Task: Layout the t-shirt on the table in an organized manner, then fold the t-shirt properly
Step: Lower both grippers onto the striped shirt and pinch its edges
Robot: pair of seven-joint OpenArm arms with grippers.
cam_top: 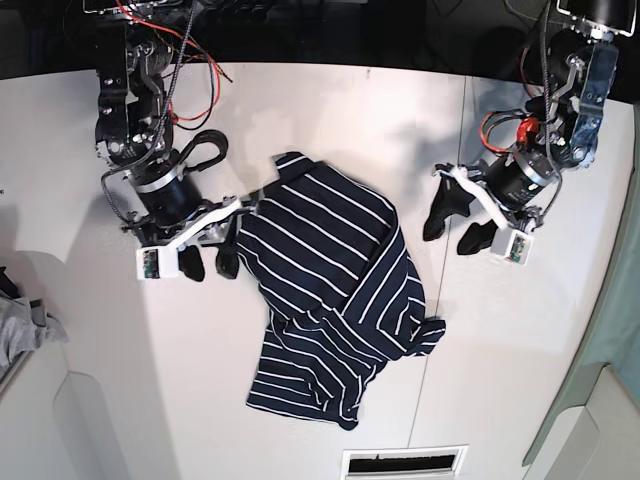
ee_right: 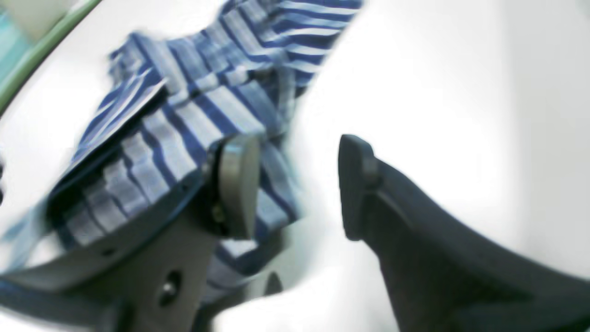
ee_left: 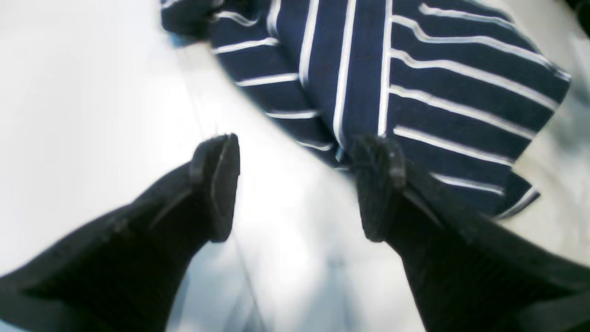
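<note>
Navy striped t-shirt (cam_top: 330, 300): crumpled mid-table (cam_top: 330, 110); we read no label or writing.
Left gripper (cam_top: 452, 226): we see its fingers spread wide, holding nothing, apart from the shirt.
Right gripper (cam_top: 208, 262): fingers parted, empty, at the shirt's edge.
Hard to make out: both wrist views blurred; grey cloth (cam_top: 22, 325) cut off.

Left gripper (ee_left: 295, 186) agape; right gripper (ee_right: 295, 186) agape.

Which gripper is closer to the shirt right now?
Right. The right gripper sits open at the shirt's edge; the left gripper is open, off to the other side.
</note>
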